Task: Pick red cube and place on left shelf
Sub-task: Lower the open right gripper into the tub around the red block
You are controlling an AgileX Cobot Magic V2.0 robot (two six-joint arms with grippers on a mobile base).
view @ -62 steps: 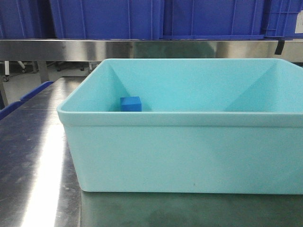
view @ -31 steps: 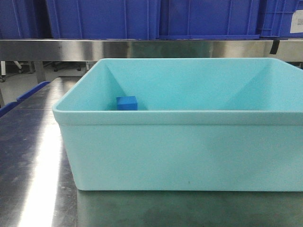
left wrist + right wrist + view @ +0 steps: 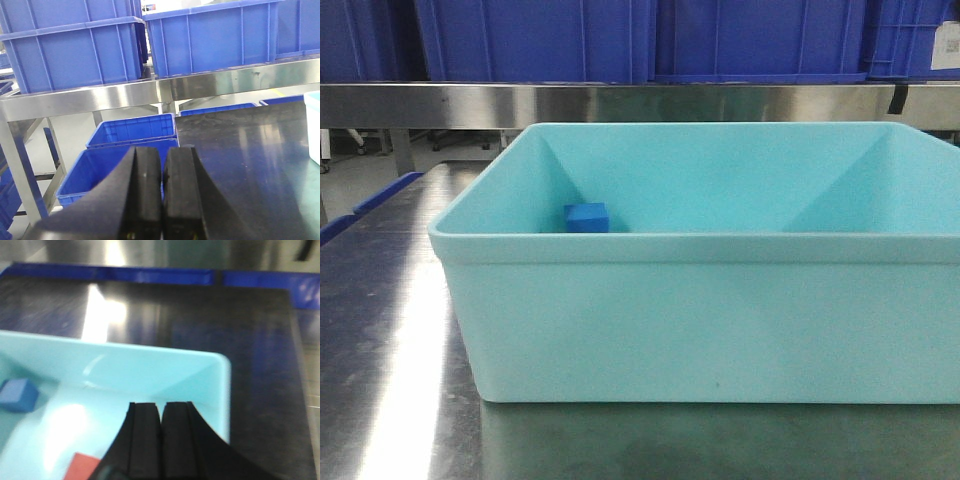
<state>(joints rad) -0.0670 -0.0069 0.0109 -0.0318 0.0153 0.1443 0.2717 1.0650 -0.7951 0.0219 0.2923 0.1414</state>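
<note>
The red cube [image 3: 82,466] lies on the floor of the light teal bin [image 3: 220,370], at the bottom edge of the right wrist view, just left of my right gripper [image 3: 160,407], which is shut and empty above the bin. The cube is hidden in the front view, behind the bin's front wall [image 3: 700,320]. My left gripper [image 3: 163,152] is shut and empty, off the left edge of the steel table [image 3: 250,150]. The shelf's steel front rail [image 3: 165,92] [image 3: 620,103] carries large blue crates [image 3: 75,50] [image 3: 530,40].
A blue cube [image 3: 586,217] [image 3: 19,394] lies in the bin's far left corner. Open blue crates [image 3: 130,132] stand on the floor beside the table, under the shelf rail. The bin fills most of the table in front.
The front view has shifted slightly: the bin and the blue cube sit a little further left and the crates a little further left in frame than a second ago.
</note>
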